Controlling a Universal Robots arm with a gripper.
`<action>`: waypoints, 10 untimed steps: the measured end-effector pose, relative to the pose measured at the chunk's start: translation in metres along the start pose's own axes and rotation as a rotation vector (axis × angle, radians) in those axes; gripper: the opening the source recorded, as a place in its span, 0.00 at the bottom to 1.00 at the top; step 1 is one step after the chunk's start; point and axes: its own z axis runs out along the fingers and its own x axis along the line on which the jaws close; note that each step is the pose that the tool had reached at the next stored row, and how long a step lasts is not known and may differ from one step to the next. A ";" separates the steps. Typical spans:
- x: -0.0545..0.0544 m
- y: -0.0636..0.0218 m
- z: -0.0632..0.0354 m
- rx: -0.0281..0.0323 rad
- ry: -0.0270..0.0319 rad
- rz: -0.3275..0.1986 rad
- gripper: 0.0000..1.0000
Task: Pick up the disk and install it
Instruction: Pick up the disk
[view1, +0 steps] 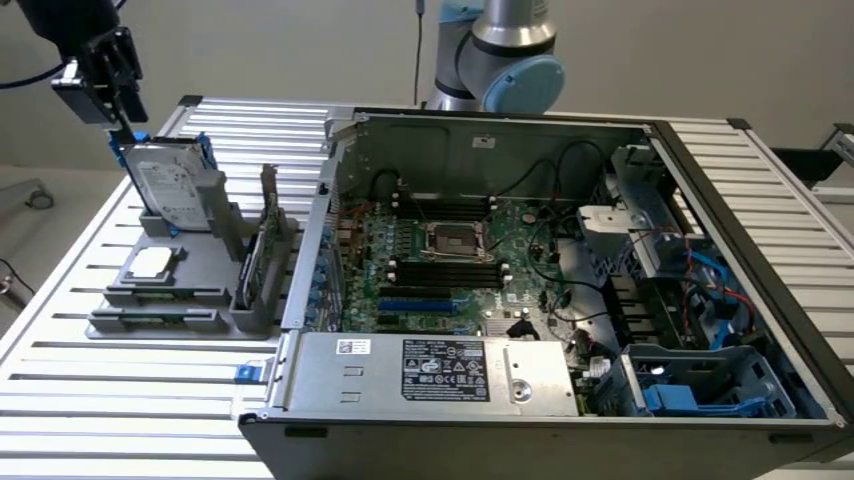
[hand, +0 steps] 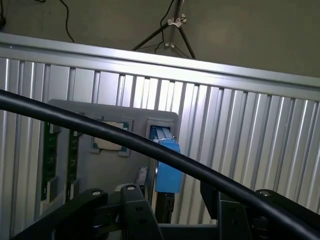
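Hand: your hand (view1: 118, 112) hangs over the far corner of the parts holder on the exterior view's left, just above the top edge of the disk; its fingers (hand: 135, 215) are released and spread wide, one on each side of the disk's blue edge with a gap on both sides, grasping nothing
Disk: the disk (view1: 174, 185) stands upright on its edge in a slot of the holder, its white-labelled face turned toward the exterior camera; from the wrist you look down on its blue carrier (hand: 167, 167), which sits between the fingers without touching them
Holder: the grey parts holder (view1: 160, 322) rests on the ribbed aluminium tabletop (view1: 80, 400), just beside the computer case on the exterior view's left
Chip: a small square silver processor chip (view1: 151, 262) lies flat in a recess of the holder, just beside the disk
Boards: green circuit boards (hand: 47, 165) stand on edge in the holder's narrow slots
Case: the open computer case (view1: 534, 140) lies on its side with the motherboard (view1: 441, 270) exposed, the labelled power supply (view1: 427, 370) along its near edge and a blue drive cage (view1: 707, 385) in the near corner on the exterior view's right
Cable: a black cable (hand: 150, 147) runs across the wrist view in front of the holder
Arm: the arm's grey joint with a light blue cap (view1: 514, 75) stands behind the case
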 end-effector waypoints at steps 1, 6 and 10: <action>0.000 0.0000 0.0012 0.0011 0.0006 0.006 0.54; 0.000 0.0000 0.0073 0.0058 0.0047 0.035 0.54; 0.000 -0.0001 0.0138 0.0061 0.0085 0.052 0.54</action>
